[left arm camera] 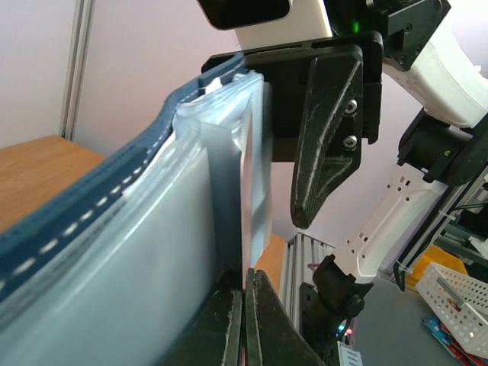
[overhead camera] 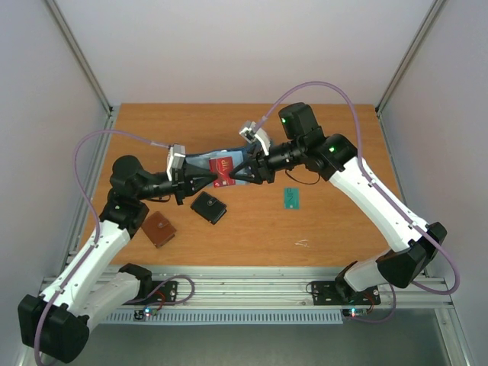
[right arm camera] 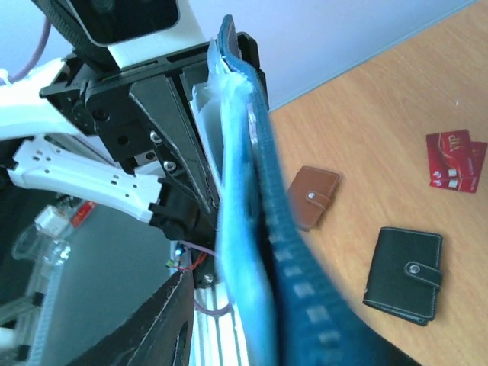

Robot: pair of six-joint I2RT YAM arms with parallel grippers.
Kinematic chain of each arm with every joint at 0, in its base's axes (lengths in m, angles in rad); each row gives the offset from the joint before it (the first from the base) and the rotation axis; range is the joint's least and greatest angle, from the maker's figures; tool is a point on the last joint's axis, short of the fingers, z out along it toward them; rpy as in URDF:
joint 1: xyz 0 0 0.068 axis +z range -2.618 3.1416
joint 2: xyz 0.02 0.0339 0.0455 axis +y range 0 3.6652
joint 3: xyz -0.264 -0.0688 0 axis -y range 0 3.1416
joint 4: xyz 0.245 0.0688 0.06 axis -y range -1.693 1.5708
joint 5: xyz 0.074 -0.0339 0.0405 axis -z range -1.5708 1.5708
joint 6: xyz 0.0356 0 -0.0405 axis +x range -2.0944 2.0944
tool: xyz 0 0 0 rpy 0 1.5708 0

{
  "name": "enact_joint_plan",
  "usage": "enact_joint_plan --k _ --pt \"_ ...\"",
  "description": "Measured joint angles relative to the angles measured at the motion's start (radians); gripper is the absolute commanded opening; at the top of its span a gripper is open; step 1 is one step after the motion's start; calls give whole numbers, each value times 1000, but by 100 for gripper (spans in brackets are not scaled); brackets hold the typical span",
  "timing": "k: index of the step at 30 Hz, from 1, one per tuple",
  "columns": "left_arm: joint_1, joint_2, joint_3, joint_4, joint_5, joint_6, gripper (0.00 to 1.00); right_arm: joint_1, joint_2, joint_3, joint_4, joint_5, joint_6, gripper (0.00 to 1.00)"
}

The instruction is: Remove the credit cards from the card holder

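Note:
The navy-blue card holder (overhead camera: 204, 162) hangs above the table between both grippers, and its pale clear pockets (left arm camera: 152, 290) fill the left wrist view. My left gripper (left arm camera: 245, 274) is shut on the edge of a clear pocket sheet. My right gripper (overhead camera: 242, 172) straddles the holder's other end (right arm camera: 267, 191). Its one visible finger (right arm camera: 152, 328) stands apart from the holder and the other is hidden behind it. A red card (overhead camera: 223, 169) lies on the table under the holder, and it also shows in the right wrist view (right arm camera: 456, 160). A teal-green card (overhead camera: 291, 198) lies on the table to the right. The black card is hidden.
A black snap wallet (overhead camera: 208, 207) lies just in front of the grippers and shows in the right wrist view (right arm camera: 404, 274). A brown snap wallet (overhead camera: 158, 229) lies at the front left, under the left arm. Metal frame posts stand at the table's back corners.

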Motion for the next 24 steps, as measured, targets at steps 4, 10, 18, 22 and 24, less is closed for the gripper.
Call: enact_joint_plan --k 4,10,18,22,24 --pt "0 0 0 3 2 -6 0 0 0 -2 16 -13 9 2" --pt "0 -1 -1 13 -2 -29 14 -5 -13 -25 37 -23 19 1" --pt "24 -5 -1 77 -30 -114 0 -12 -20 -28 32 -28 18 1" --pt "24 -5 -1 87 -28 -127 0 -14 -23 -28 32 -31 17 1" --pt "24 -5 -1 89 -26 -127 0 -14 -23 -28 32 -31 17 2"
